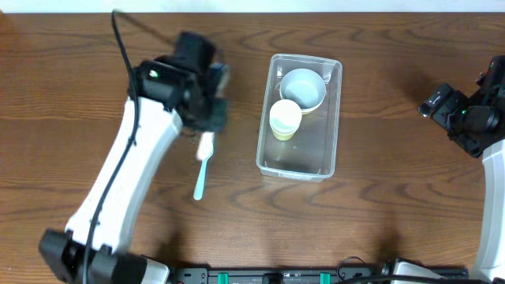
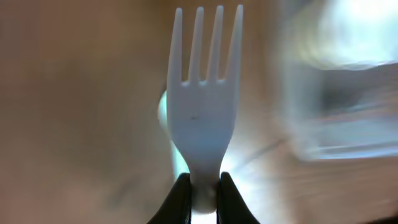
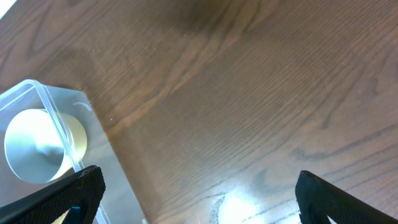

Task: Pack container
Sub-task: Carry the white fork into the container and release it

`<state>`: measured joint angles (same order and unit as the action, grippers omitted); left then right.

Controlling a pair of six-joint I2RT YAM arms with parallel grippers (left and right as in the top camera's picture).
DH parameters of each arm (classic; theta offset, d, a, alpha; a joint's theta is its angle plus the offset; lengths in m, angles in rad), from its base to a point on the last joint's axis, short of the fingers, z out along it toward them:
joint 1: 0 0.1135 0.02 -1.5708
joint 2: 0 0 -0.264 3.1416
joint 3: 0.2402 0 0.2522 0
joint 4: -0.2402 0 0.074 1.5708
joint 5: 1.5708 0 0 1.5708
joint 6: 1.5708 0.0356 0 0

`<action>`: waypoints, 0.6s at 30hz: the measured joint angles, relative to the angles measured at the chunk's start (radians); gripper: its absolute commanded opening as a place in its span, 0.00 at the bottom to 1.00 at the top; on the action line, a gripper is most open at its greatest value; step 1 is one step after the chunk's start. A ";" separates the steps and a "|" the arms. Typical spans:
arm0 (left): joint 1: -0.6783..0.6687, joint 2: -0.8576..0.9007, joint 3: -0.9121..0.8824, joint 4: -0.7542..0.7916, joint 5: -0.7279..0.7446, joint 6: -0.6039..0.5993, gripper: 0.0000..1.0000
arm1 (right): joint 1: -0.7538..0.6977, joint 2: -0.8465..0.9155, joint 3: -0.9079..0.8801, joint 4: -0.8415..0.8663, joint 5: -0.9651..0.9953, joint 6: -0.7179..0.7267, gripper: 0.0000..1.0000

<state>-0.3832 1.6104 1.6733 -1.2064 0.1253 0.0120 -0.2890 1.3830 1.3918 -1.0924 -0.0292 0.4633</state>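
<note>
Container [image 1: 308, 154] sits in the middle of the table [image 1: 394, 205], with a bowl [image 1: 302, 88] and a cup [image 1: 285, 120] already inside. The left gripper [image 2: 203, 183] is off to its left side and pinches a white fork [image 2: 204, 118] tight, but only by the thin neck. I think the fork could twist or slip out, because so little of it is held. It could also bump the container's wall or knock the cup over, since there is not much room left beside the cup. The right gripper [image 3: 199, 177] is far off to the side, fingers wide apart, holding nothing, so it cannot help steady anything.
</note>
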 measured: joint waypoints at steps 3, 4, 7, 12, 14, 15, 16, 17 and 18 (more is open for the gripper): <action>-0.150 -0.027 0.057 0.117 0.020 0.039 0.06 | 0.000 0.000 0.000 0.000 0.000 0.000 0.99; -0.196 -0.027 0.060 0.159 0.029 0.045 0.06 | 0.000 0.000 0.000 0.000 0.000 0.000 0.99; -0.301 0.015 0.059 0.259 0.037 0.072 0.06 | 0.000 0.000 0.000 0.000 0.000 0.000 0.99; -0.392 0.170 0.058 0.346 0.033 0.128 0.06 | 0.000 0.000 0.000 0.000 0.000 0.000 0.99; -0.406 0.239 0.054 0.357 0.032 0.140 0.06 | 0.000 0.000 0.000 0.000 0.000 0.000 0.99; -0.410 0.273 0.052 0.364 0.032 0.145 0.06 | 0.000 0.000 0.000 0.000 0.000 0.000 0.99; -0.413 0.305 0.051 0.372 0.031 0.148 0.06 | 0.000 0.000 0.000 0.000 0.000 0.000 0.99; -0.415 0.333 0.051 0.377 0.029 0.151 0.06 | 0.000 0.000 0.000 0.000 0.000 0.000 0.99; -0.417 0.358 0.051 0.378 0.028 0.154 0.09 | 0.000 0.000 0.000 0.000 0.000 0.000 0.99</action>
<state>-0.8005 1.9686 1.7245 -0.8280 0.1535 0.1661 -0.2890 1.3830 1.3918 -1.0924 -0.0296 0.4637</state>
